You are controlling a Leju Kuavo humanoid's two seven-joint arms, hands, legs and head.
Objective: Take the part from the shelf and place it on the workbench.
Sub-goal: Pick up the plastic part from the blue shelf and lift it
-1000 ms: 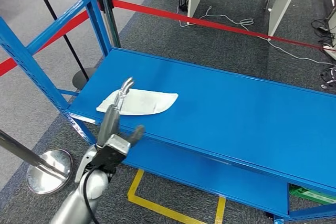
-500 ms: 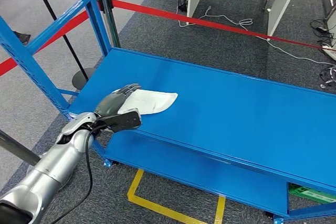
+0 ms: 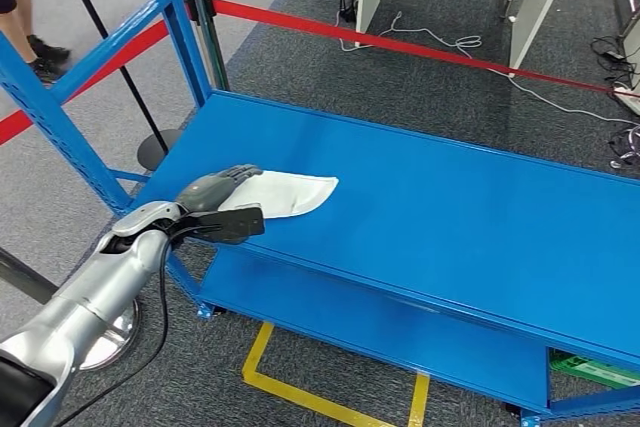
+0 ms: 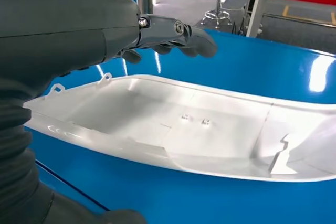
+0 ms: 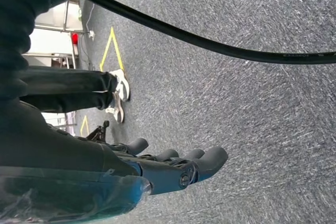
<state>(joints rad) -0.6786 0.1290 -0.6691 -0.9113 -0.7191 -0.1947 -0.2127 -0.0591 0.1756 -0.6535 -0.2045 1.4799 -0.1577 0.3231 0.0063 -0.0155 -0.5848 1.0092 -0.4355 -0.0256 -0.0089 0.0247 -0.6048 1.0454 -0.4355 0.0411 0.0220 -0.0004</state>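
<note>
No text can be read — print on the black cable (image 5: 222, 45) is too small.

Head: I look down from high onto the blue shelf (image 3: 453, 207).
Left wrist: close, sharing its white part (image 4: 190, 129).
Right wrist: faces carpet (image 5: 257, 108), 6 o'clock.

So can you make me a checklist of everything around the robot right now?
Surface: blue shelf, smooth and shiny.
Job's things: white part lying flat on the shelf near its left end.
Clutter: nothing seen on the shelf besides the part.
Hands: left hand at the part's near end, fingers above it, thumb below the shelf edge; no grip seen yet. Right hand hangs over the carpet, holding nothing.
Cables: white cables on the carpet behind.
Surroundings: red barrier tape, grey carpet, yellow floor marking.
</note>
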